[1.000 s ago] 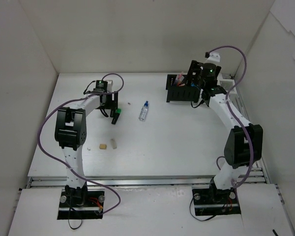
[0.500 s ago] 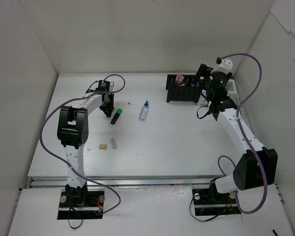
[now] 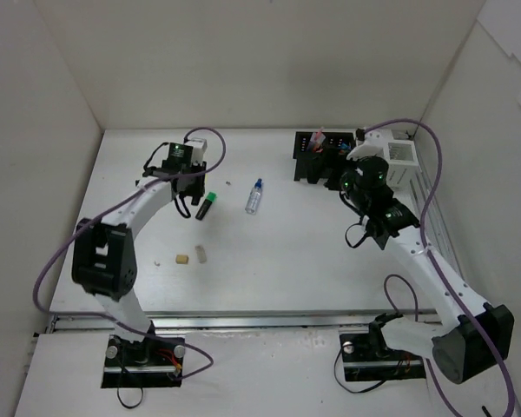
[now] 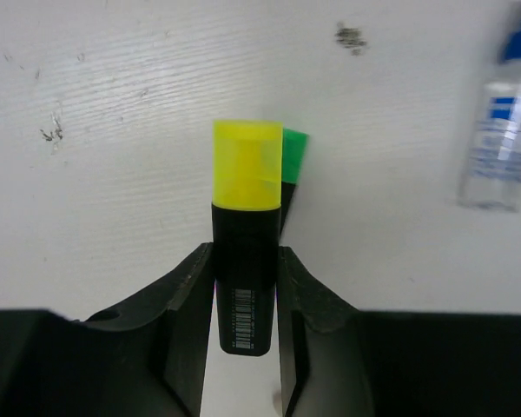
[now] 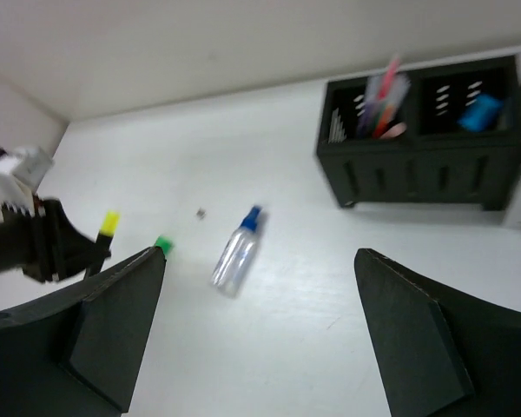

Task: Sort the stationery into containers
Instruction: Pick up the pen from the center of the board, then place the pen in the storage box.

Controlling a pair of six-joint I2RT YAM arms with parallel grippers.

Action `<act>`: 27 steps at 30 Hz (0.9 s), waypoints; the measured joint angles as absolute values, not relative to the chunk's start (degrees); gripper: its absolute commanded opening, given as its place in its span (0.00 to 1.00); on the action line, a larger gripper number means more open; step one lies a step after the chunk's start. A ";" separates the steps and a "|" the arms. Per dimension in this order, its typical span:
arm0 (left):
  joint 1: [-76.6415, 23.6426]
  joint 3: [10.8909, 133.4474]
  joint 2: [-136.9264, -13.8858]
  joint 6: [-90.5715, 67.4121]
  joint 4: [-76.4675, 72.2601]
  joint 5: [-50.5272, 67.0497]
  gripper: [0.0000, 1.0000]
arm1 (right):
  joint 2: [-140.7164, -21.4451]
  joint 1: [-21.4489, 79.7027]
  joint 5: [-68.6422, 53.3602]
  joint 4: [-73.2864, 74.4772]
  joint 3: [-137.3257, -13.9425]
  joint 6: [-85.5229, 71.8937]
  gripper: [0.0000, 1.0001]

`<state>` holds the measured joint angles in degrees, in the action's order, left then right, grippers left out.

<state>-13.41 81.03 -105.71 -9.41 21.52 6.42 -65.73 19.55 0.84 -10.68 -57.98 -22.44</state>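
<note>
Blk highlighter (image 4: 247,261) w/ yellow cap, green-cap highlighter (image 3: 206,205), blk organiser (image 5: 417,165), blue-cap bottle (image 5: 235,252)

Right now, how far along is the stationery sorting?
Done: pens and a blue item sit in the black organiser. In hand: the left gripper is shut on the yellow-capped highlighter; the right gripper hangs open and empty. Left: the green-capped highlighter, the bottle and the erasers lie loose on the table.

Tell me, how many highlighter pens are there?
2: the yellow-capped highlighter gripped by the left end effector, the green-capped highlighter lying on the table nearby. Others may hide in the black organiser.
</note>
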 measured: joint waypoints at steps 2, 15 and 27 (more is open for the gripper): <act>-16.25 76.53 -97.60 -8.93 19.73 6.24 0.00 | -66.65 22.15 -2.31 -10.48 -57.04 -24.16 0.88; -29.95 60.51 -74.50 -8.80 14.81 7.42 0.00 | -76.79 35.07 -10.57 -19.73 -54.74 -35.03 0.96; -34.76 60.07 -73.23 -9.26 14.87 6.98 0.00 | -89.89 42.13 -5.61 -24.53 -57.65 -39.68 0.80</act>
